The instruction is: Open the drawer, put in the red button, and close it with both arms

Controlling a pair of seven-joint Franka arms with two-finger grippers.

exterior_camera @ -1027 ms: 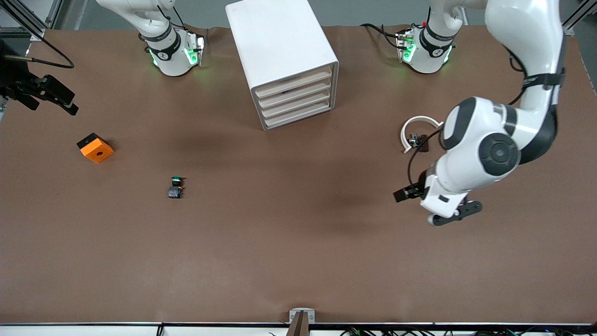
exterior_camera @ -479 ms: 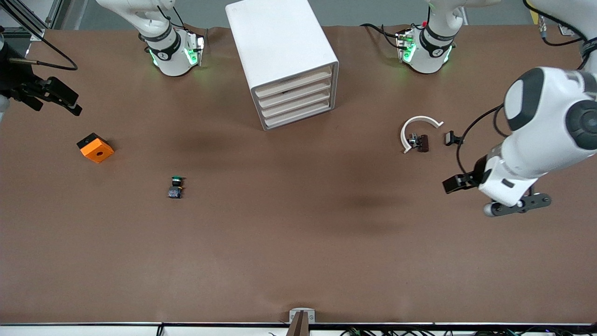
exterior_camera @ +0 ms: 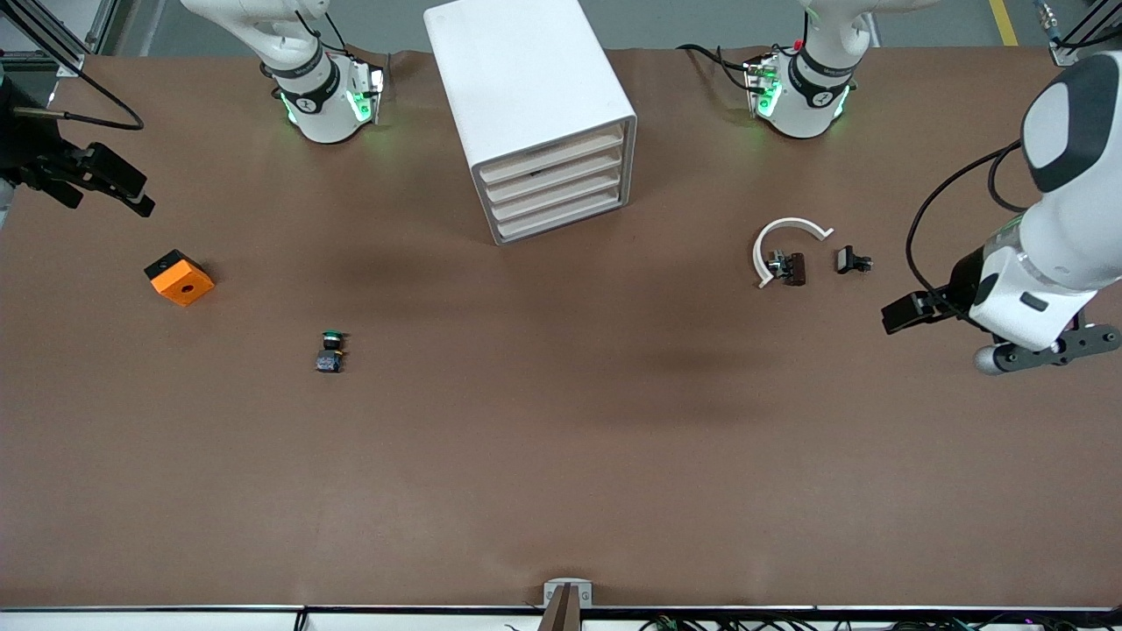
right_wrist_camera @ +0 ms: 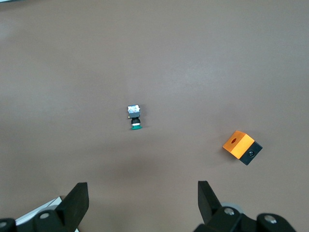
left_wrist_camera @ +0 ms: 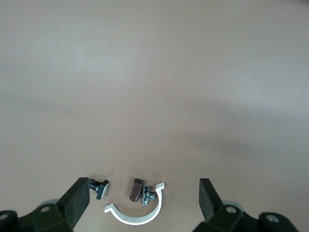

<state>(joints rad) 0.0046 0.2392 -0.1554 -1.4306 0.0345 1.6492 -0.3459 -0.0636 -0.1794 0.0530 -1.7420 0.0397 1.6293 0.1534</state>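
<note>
The brown surface carried everything, with both arm bases along its edge farthest from the front camera. The left arm bent out over its own end of the surface, and the right arm reached out to the other end.

Between the two bases stood the white cabinet, turned at an angle. Its four beige-fronted drawers all sat pushed in, none standing out past the others. Which one was the task's drawer could not be told.

The left gripper hung over the surface toward the left arm's end. Its fingers were spread wide and held nothing. The right gripper hung over the edge of the surface at the right arm's end. Its fingers were likewise wide apart and empty.

An orange block with a black side lay toward the right arm's end. A white open ring lay toward the left arm's end. A small brown piece with a metal fitting sat at its open side. A green-capped button lay on its side, nearer the front camera than the cabinet and well apart from the orange block. A tiny black part lay just beside the brown piece, toward the left arm's end.
</note>
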